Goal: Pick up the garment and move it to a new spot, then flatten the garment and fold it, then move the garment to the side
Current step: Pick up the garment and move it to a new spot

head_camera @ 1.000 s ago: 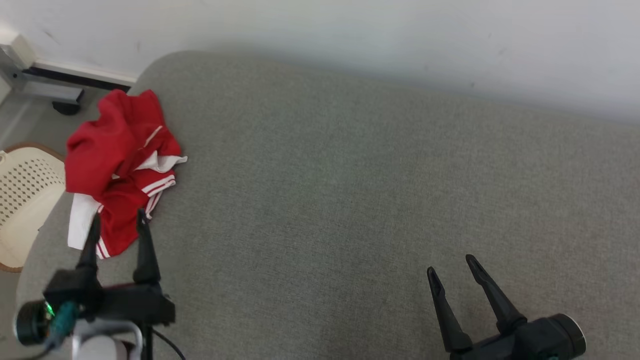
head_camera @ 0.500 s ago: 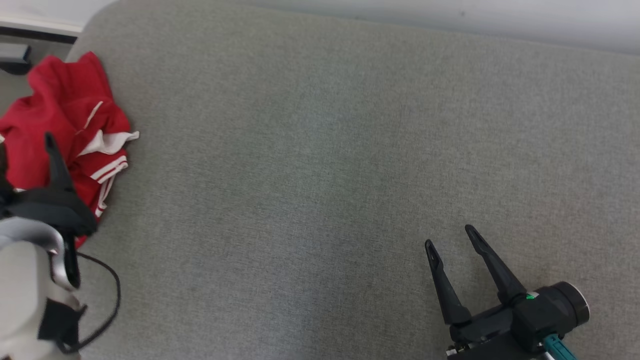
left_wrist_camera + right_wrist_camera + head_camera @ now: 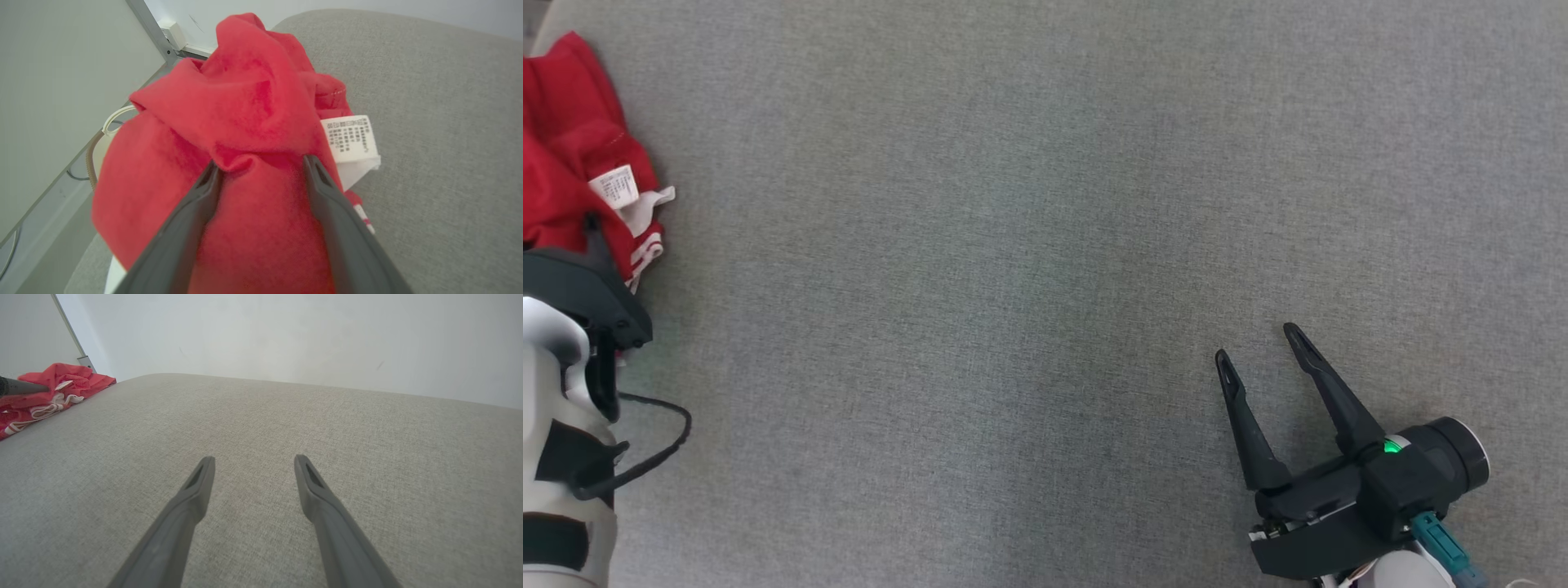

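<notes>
Mostly, a grey fabric surface (image 3: 1045, 245) spreads across the head view, and in the right wrist view its far edge meets a pale wall (image 3: 286, 335). The red garment (image 3: 245, 102) lies crumpled at the surface's left corner, by the rounded edge, with white trim and stripes along its lower side. The left gripper (image 3: 261, 167) is on it. Its 2 dark fingers stand spread wide against the cloth, with a raised fold of red fabric bulging between them but not pinched. The right gripper (image 3: 1256, 343) sits over bare fabric at the lower right, well apart from the garment, its 2 fingers likewise splayed and holding nothing. A white care label (image 3: 351, 136) sticks out from the garment's right side, just beside the left gripper's right finger. It carries several rows of small dark print, too fine to read. A small green light (image 3: 1392, 447) glows on the right gripper's body.
</notes>
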